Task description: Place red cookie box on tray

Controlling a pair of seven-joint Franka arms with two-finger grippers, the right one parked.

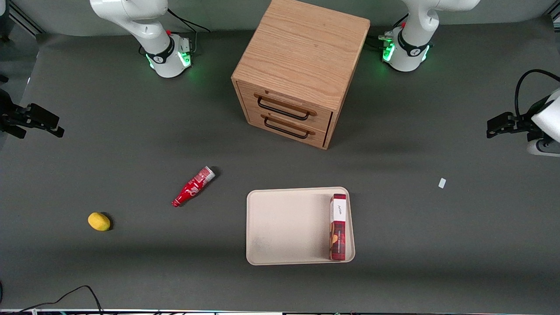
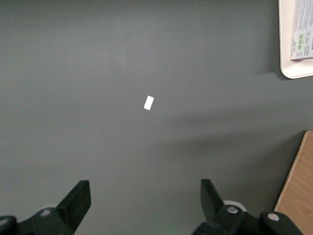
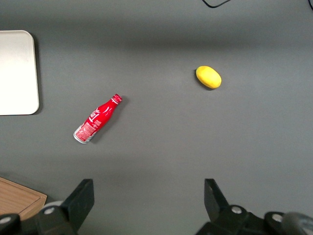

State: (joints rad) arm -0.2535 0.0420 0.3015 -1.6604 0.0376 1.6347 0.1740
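The red cookie box lies flat inside the cream tray, along the rim toward the working arm's end of the table. Its white end panel points toward the cabinet. In the left wrist view, a corner of the tray shows with the box's printed panel on it. A corner of the tray also shows in the right wrist view. My left gripper is far off toward the working arm's end, above bare table, well apart from the tray. Its fingers stand wide open and empty.
A wooden drawer cabinet stands farther from the front camera than the tray; its edge shows in the left wrist view. A small white scrap lies between gripper and tray. A red soda bottle and a lemon lie toward the parked arm's end.
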